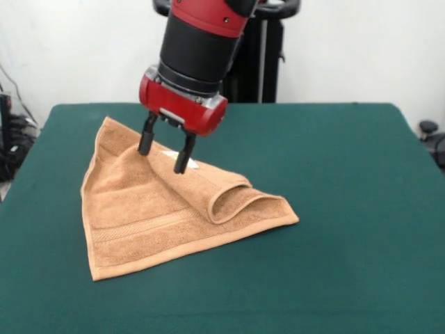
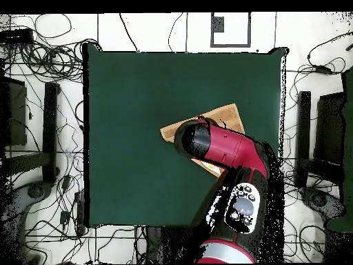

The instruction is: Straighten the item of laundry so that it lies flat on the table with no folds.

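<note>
The orange-tan towel (image 1: 149,216) lies on the dark green table (image 1: 334,209), left of centre in the front view. Its right part is folded over into a raised roll (image 1: 226,198), and a small white tag (image 1: 189,164) shows at its far edge. My gripper (image 1: 165,153) is open, fingers pointing down, with its tips in the air well above the towel. Nothing is between the fingers. In the overhead view the arm (image 2: 220,148) covers most of the towel (image 2: 224,116), and the gripper is hidden there.
The robot's pedestal (image 1: 261,56) stands behind the table's far edge. Cables and stands (image 2: 41,138) surround the table in the overhead view.
</note>
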